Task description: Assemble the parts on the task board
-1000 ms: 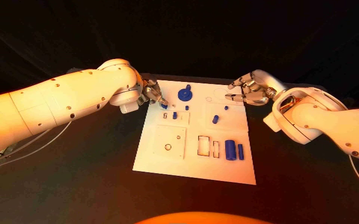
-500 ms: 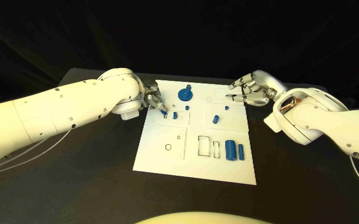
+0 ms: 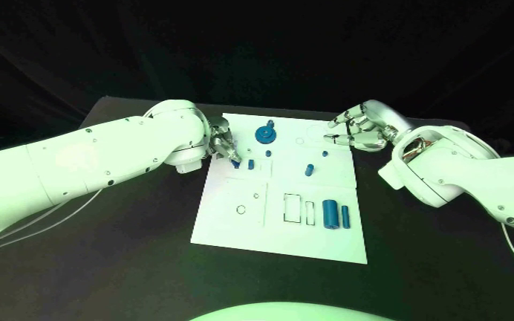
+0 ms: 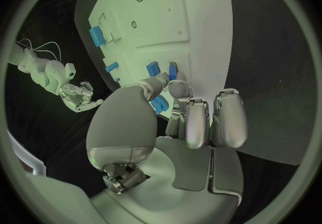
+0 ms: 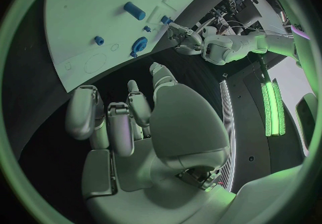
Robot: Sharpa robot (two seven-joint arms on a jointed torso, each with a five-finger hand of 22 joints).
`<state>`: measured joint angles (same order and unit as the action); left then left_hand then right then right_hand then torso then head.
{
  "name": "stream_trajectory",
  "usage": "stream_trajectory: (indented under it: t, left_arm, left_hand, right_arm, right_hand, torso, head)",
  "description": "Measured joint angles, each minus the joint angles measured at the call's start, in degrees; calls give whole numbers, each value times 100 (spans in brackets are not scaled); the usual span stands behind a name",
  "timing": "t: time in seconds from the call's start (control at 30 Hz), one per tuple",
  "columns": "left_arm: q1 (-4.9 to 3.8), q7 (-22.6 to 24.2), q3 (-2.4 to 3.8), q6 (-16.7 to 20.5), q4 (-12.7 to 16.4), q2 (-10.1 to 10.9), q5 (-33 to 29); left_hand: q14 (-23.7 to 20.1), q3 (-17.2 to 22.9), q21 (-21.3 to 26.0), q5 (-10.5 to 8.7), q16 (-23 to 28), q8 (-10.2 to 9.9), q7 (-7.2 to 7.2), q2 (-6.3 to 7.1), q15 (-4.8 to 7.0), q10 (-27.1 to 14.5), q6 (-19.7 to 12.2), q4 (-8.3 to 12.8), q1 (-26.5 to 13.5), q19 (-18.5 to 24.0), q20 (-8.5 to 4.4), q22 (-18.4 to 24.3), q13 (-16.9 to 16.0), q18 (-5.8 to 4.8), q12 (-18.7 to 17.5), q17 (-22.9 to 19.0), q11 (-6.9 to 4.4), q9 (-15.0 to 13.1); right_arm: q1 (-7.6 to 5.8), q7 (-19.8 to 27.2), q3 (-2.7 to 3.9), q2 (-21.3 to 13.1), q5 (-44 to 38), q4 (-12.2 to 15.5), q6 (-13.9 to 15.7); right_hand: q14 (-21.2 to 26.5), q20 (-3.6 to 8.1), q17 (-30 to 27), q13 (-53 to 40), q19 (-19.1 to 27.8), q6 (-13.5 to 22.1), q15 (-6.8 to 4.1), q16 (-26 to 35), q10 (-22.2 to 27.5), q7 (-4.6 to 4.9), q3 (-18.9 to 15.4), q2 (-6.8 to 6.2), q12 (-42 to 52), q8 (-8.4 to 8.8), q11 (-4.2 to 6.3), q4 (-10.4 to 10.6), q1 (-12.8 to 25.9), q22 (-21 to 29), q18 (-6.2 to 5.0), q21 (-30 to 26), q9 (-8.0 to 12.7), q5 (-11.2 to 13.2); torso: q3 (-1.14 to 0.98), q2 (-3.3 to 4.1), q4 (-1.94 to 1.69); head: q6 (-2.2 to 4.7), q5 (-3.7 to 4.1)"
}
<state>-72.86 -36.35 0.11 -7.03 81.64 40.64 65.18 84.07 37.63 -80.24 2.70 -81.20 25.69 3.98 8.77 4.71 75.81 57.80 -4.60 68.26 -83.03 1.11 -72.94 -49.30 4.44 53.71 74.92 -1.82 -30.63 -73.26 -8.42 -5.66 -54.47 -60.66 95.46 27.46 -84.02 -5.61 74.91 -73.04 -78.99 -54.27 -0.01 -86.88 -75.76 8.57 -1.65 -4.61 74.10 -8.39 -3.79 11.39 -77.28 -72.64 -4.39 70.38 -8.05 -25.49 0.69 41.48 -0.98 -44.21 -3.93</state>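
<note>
1. Two hands in play. The left hand (image 3: 222, 143) sits at the left edge of the white board (image 3: 321, 239), near its far corner, fingertips (image 4: 176, 86) down on a small blue part (image 4: 173, 69). Looks like it's pinching it, but honestly I can't tell.
2. The right hand (image 3: 359, 131) hovers off the board's far right corner over the bench (image 3: 128, 261), fingers loosely spread, holding nothing.
3. Other blue parts: a round one (image 3: 264, 136) near the far edge and a pair of blocks (image 3: 336, 215) toward the near right.
4. My guess: it's seating or picking that small part. Next move needs careful lining up with its slot.
</note>
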Motion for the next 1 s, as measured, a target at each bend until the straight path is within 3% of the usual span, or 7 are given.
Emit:
stream_trajectory:
  t: [0.7,1.0]
  left_arm:
    - [17,-111,12,-166,7,-16,126]
    - [15,-146,17,-188,-12,-40,123]
  left_hand:
    - [0,28,0,6,0,-17,-7,-2,0,-3,6,29,2,0,0,-9,16,0,0,-1,6,-25]
    - [1,103,-30,6,0,90,-7,27,41,47,6,9,-92,-21,-21,-55,-9,-1,43,-1,-26,-25]
  right_arm:
    - [1,3,0,-6,47,-5,0]
    - [2,5,0,-4,51,-6,0]
  right_hand:
    - [0,0,4,0,0,0,0,0,0,0,0,0,0,0,0,0,0,0,0,0,0,0]
    - [0,0,4,0,0,0,0,0,0,0,0,0,0,0,0,0,0,0,0,0,0,0]
  torso:
    - [5,-3,-5]
    - [3,-3,-2]
  head:
    - [-6,6]
    - [-9,-2]
